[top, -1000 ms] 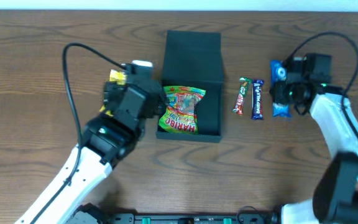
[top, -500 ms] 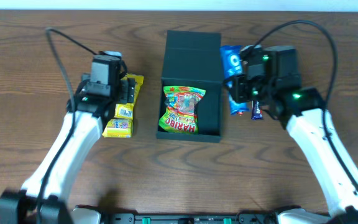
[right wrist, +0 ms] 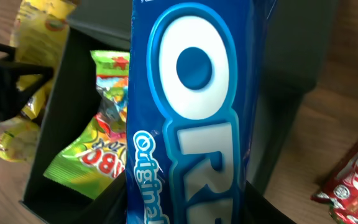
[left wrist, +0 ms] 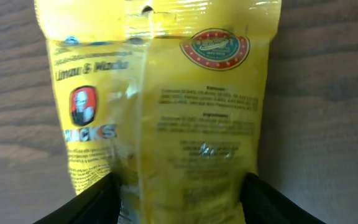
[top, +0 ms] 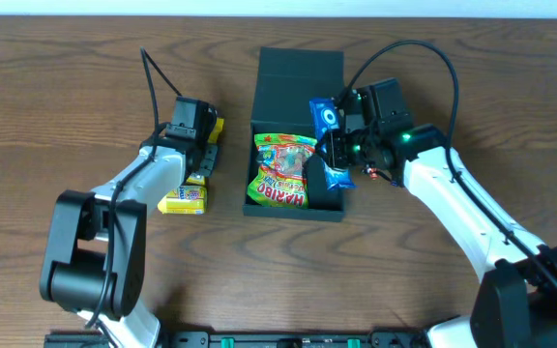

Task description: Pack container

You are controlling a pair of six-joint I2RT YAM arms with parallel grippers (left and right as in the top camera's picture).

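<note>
The dark teal container (top: 298,87) stands open at mid-table with its lid flap lying back. A green Haribo bag (top: 280,179) lies in it. My right gripper (top: 341,155) is shut on a blue Oreo pack (top: 323,121) and holds it over the box's right side. In the right wrist view the Oreo pack (right wrist: 191,93) fills the gap between the fingers (right wrist: 185,199), above the container (right wrist: 55,124) and the Haribo bag (right wrist: 98,155). My left gripper (top: 199,145) is left of the box. Its fingers (left wrist: 180,186) are closing on a yellow snack packet (left wrist: 185,112) on the table.
A second yellow packet (top: 184,199) lies on the table just in front of the left gripper. A red KitKat bar (right wrist: 347,180) lies right of the box, mostly under my right arm in the overhead view. Cables arc above both arms.
My right gripper has carried the Oreo pack left, from beside the lid to over the box's right side. My left gripper has come down over the yellow packet.
</note>
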